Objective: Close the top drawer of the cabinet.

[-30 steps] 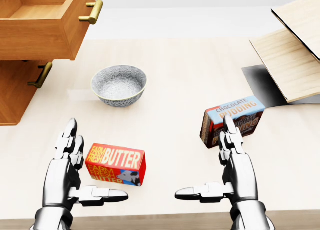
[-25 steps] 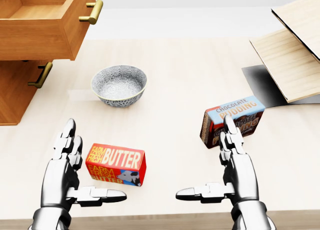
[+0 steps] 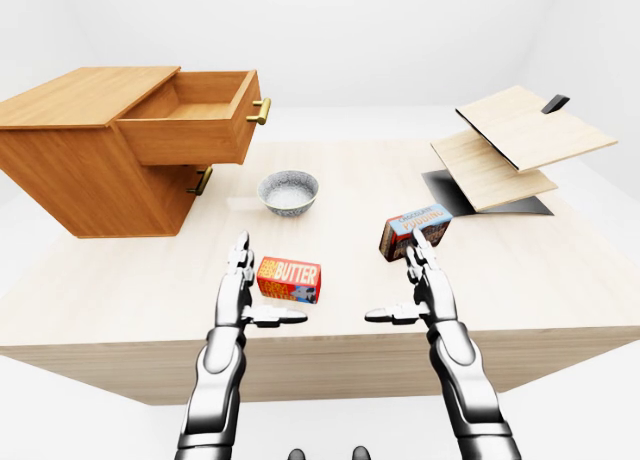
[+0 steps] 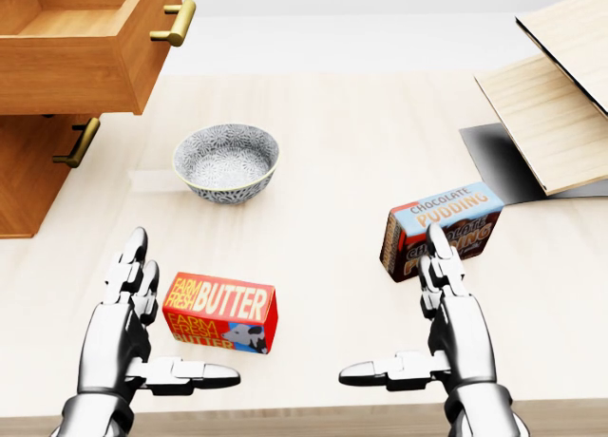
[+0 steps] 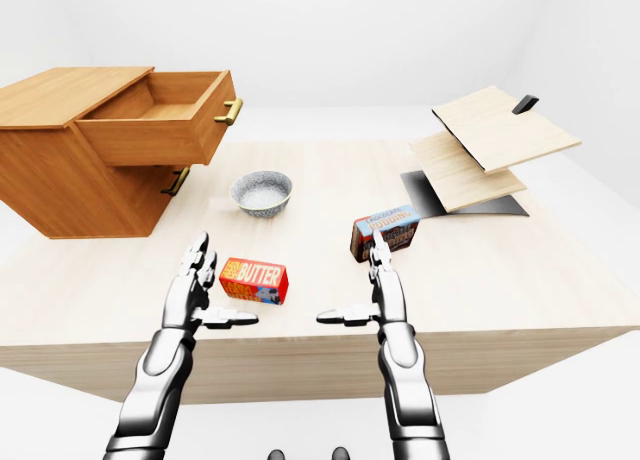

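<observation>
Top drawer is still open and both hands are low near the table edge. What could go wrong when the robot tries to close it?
1. The butter box lies just right of the left hand, and the bowl sits between that hand and the top drawer; a reach could knock either.
2. The drawer's brass handle sticks out; a push on it alone might slip. The flat drawer front seems safer.
3. The cabinet stands loose on the table, so a hard push may slide it.

Cabinet [image 3: 90,170] and its drawer [image 3: 190,130] look like warm matt wood, brass-ish shiny handle [image 3: 260,111]. Table [image 3: 330,280] is pale smooth wood. Both hands [image 4: 123,332] [image 4: 456,337] are white and plastic-like, with black joints. Bowl [image 4: 226,161] looks like speckled ceramic, and the butter box [image 4: 220,313] like printed card.
</observation>
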Robot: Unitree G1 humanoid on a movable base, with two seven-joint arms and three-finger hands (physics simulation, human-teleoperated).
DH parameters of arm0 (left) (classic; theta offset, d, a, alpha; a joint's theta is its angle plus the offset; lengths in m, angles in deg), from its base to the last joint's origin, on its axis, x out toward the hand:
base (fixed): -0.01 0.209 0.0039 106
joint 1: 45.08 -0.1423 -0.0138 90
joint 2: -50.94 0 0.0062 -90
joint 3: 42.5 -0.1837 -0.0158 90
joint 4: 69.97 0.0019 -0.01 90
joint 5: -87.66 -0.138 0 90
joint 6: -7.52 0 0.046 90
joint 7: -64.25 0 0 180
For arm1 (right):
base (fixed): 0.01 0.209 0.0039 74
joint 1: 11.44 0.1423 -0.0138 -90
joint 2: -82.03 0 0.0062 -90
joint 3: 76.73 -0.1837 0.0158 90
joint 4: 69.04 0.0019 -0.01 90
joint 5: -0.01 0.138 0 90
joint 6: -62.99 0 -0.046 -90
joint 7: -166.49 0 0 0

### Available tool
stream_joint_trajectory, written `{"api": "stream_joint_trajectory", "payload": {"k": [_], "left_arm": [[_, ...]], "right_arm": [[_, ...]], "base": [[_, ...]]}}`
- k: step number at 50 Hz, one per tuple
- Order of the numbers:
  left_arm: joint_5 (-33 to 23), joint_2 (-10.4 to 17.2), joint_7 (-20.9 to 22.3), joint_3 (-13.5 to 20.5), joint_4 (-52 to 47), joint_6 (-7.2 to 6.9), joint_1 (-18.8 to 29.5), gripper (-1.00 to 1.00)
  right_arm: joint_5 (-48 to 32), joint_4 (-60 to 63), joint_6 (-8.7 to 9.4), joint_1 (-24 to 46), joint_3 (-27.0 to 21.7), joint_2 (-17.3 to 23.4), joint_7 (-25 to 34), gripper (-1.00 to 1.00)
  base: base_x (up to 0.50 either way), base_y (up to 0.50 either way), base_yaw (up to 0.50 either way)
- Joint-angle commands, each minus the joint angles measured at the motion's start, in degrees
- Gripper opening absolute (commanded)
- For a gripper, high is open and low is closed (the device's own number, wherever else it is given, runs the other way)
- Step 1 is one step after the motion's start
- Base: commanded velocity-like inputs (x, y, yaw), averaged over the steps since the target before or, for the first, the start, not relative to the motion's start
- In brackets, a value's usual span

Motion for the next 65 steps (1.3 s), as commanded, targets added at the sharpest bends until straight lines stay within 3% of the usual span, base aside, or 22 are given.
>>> {"api": "stream_joint_trajectory", "payload": {"k": [1,2,23,43,65], "left_arm": [[-1.76,-0.01,1.24,-0.88,-1.95,-3.36,0.49,1.00],[-1.92,0.02,1.20,-0.84,-2.20,-3.89,0.89,1.00],[1.05,3.50,1.77,3.24,-16.43,-3.89,15.08,1.00],[1.33,4.23,2.07,3.40,-18.13,-3.89,17.08,1.00],[1.22,4.08,2.25,3.11,-18.47,-3.89,16.92,1.00]], "right_arm": [[-0.38,1.43,3.12,1.40,-0.49,0.21,-0.12,1.00],[-0.25,2.13,3.75,1.77,-0.47,0.20,-0.11,1.00],[-0.74,15.10,3.75,14.95,-0.87,1.91,-0.01,1.00],[1.99,18.50,3.75,14.39,-0.87,1.80,1.36,1.00],[1.24,18.66,3.75,13.58,-0.43,1.76,2.80,1.00]], "base": [[0.00,0.00,0.00],[0.00,0.00,0.00],[0.00,0.00,0.00],[0.02,-0.01,0.00],[0.41,-0.08,0.00]]}}
